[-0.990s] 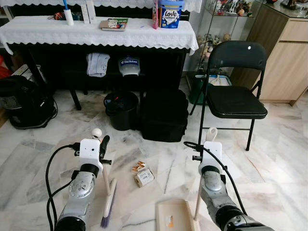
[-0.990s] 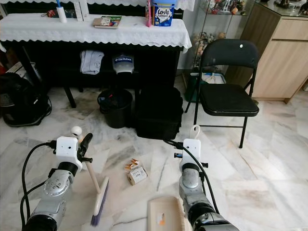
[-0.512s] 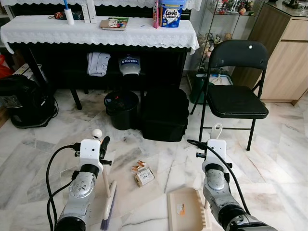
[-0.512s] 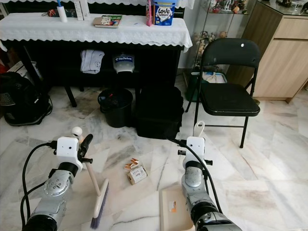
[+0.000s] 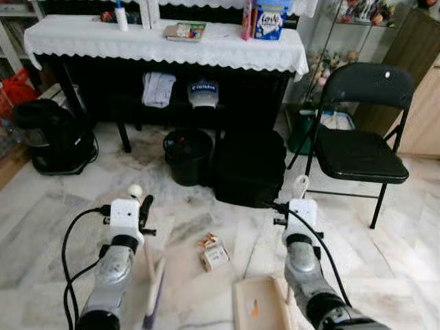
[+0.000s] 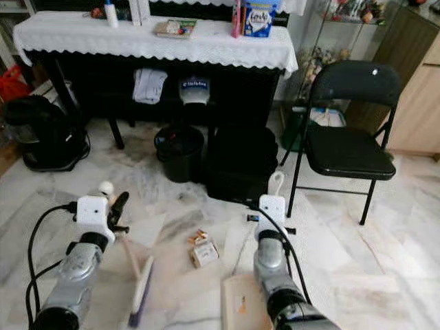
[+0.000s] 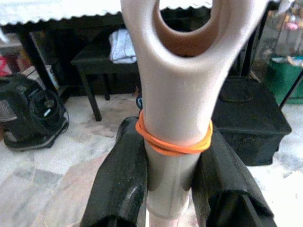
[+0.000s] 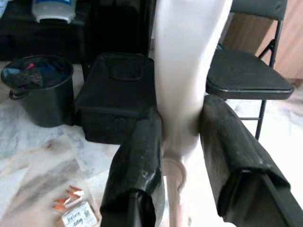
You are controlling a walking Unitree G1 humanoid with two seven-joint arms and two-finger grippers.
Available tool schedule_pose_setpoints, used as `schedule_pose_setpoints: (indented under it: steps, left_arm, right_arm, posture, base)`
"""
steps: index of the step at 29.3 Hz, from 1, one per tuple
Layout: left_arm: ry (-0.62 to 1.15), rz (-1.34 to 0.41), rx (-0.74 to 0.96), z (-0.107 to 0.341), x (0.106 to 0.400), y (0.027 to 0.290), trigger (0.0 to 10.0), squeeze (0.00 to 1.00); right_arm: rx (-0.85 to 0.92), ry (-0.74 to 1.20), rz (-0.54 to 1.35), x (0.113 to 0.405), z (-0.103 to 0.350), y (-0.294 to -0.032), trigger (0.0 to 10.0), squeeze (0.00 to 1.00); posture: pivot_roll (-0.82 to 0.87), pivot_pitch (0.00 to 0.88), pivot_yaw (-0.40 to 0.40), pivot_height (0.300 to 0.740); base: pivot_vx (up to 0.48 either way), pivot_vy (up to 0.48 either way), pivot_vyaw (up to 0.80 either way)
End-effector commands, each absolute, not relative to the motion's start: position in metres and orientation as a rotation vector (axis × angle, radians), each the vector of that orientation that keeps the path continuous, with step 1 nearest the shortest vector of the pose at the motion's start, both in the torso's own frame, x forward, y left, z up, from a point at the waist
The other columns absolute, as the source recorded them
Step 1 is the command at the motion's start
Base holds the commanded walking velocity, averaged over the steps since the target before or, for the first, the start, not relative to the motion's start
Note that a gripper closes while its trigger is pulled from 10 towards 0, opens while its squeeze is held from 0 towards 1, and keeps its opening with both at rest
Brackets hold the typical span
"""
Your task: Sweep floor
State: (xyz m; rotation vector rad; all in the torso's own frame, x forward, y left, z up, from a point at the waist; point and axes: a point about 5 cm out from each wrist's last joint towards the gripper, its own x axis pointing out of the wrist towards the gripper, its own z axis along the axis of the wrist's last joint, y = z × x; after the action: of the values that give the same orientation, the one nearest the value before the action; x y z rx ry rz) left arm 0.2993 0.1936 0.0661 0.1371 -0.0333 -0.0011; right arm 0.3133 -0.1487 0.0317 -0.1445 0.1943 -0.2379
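One broom (image 5: 152, 285), one dustpan (image 5: 258, 309), one litter pile (image 5: 214, 251).

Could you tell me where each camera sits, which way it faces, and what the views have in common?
Left eye, right eye: on the head, looking forward and down at the floor; both arms show, left tool with the brush, right tool above the dustpan.
Left wrist: along its fingers, clamped on the brush handle.
Right wrist: along its fingers, clamped on the dustpan handle.
Shared: the black case shows in all; the litter in both eyes and right wrist.
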Motion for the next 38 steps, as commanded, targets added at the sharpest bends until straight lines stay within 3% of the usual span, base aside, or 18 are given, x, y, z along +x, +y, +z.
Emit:
schedule_pose_setpoints:
  steps: [1,10,21,38]
  left_arm:
    - [-0.058,-0.014,0.122,0.07,0.302,0.188,10.0,0.0]
    - [-0.06,-0.008,0.126,0.071,0.302,0.189,10.0,0.0]
    - [-0.064,-0.001,0.127,0.071,0.302,0.19,10.0,0.0]
    - [-0.071,-0.006,0.121,0.071,0.301,0.189,10.0,0.0]
  right_arm:
    - [-0.146,0.135,-0.257,0.32,0.043,-0.155,10.0,0.0]
    - [-0.154,0.005,-0.296,0.323,0.059,-0.158,10.0,0.0]
    - [-0.253,-0.021,-0.417,0.32,0.061,-0.174,10.0,0.0]
    - [-0.24,0.028,-0.382,0.317,0.052,-0.166,10.0,0.0]
  posture:
    - [0.01,0.006,-0.044,0.74]
    - [0.0,0.003,-0.043,0.74]
    - [0.01,0.0,-0.043,0.74]
    - [0.02,0.0,-0.042,0.74]
  base:
    - [0.341,0.0,0.0]
    - [0.338,0.0,0.0]
    - [0.34,0.0,0.0]
    - [0.0,0.0,0.0]
